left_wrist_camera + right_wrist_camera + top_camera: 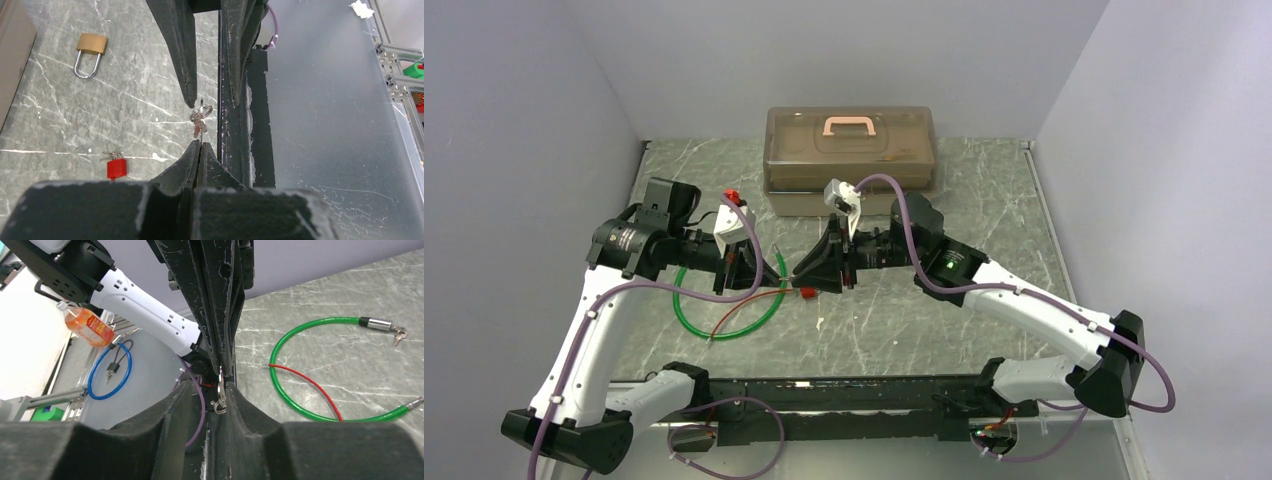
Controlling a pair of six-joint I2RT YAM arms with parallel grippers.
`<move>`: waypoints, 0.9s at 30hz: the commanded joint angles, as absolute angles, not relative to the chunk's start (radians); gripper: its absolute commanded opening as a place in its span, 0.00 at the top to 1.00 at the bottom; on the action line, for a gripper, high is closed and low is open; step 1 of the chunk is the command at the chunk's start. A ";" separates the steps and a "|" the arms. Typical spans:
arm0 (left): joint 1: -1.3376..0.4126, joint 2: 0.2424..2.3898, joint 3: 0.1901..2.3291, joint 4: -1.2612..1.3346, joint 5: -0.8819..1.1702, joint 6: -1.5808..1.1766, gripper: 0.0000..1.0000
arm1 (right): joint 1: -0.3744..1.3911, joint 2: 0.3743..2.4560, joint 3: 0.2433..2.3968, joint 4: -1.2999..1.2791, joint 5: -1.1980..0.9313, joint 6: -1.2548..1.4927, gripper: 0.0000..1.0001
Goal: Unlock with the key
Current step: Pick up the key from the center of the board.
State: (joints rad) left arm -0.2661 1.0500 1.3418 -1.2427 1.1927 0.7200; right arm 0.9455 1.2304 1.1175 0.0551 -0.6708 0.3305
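In the left wrist view my left gripper (199, 146) is shut on the blade of a tiny silver key (199, 131), held above the table with its ring (201, 113) sticking out. My right gripper (211, 102) is open, and its fingers (182, 75) straddle that ring. In the right wrist view the ring (220, 401) hangs against one finger of the right gripper (210, 390), below the shut left gripper (222, 371). The two grippers meet tip to tip in the top view, left (779, 272) and right (802, 278). The brass padlock (90, 54) lies flat on the table, apart from both.
A small red padlock lies on the table, also seen from above (806, 292). A green cable loop (724, 318) with a red wire (310, 382) and a silver metal tip (377, 324) lies to the left. A brown lidded box (851, 150) stands at the back.
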 commanded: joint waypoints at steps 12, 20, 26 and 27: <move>-0.270 1.048 1.369 -1.254 1.252 0.747 1.00 | 0.943 1.266 1.151 0.134 -0.777 0.357 0.85; -0.268 1.049 1.370 -1.248 1.248 0.746 1.00 | 0.938 1.252 1.142 0.178 -0.791 0.387 1.00; -0.268 1.057 1.373 -1.227 1.241 0.728 1.00 | 0.912 1.235 1.110 0.213 -0.870 0.426 1.00; -0.268 1.060 1.373 -1.220 1.239 0.722 1.00 | 0.907 1.234 1.105 0.225 -0.883 0.438 1.00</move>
